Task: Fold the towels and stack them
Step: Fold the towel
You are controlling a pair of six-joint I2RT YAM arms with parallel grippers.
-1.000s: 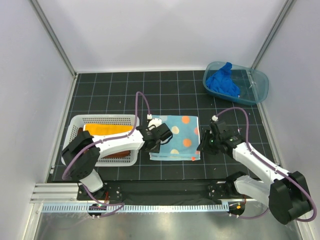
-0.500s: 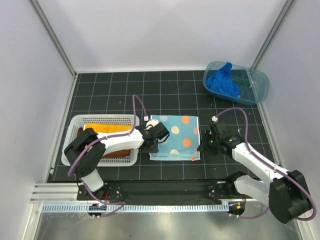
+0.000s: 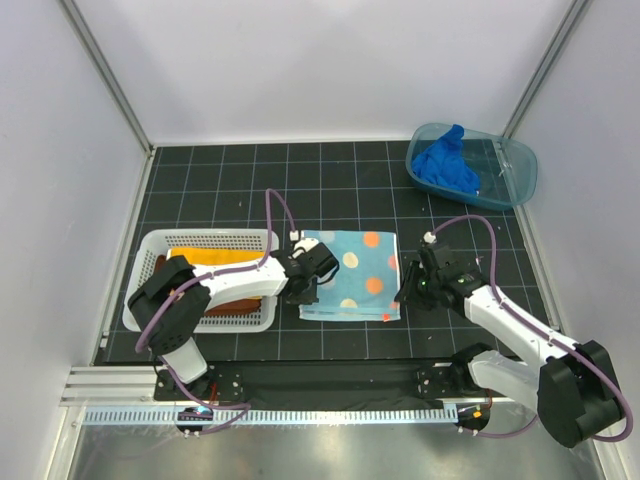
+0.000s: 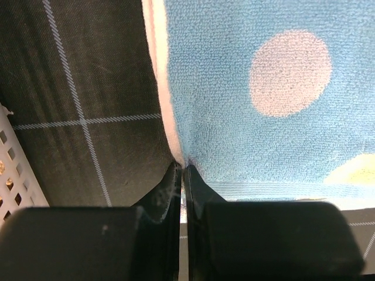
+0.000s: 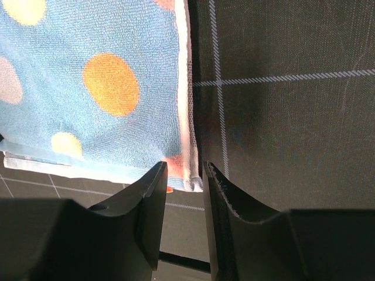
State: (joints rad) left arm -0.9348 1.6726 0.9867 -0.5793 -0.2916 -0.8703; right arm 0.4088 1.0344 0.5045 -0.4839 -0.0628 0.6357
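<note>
Now, left to right, your yellow-orange towel [image 3: 215,257] lies in the basket [image 3: 150,243], your left gripper [image 4: 180,171] pinches the left hem of the spotted towel [image 3: 362,268] at centre frame, your right gripper [image 5: 183,170] straddles its right edge half spread, and the blue towel [image 3: 445,165] sits in the upper-right tub [image 3: 526,176].

Spotted light-blue towel [image 3: 365,272], folded, flat on black mat [image 3: 330,190]

A black mat [image 3: 240,190] ruled with thin white grid lines covers the table, enclosed by plain white walls [image 3: 330,70] at nine, twelve and three o'clock, with aluminium posts [image 3: 108,75] in the far corners and a slotted metal rail [image 3: 300,412] at six o'clock, all under even light.
</note>
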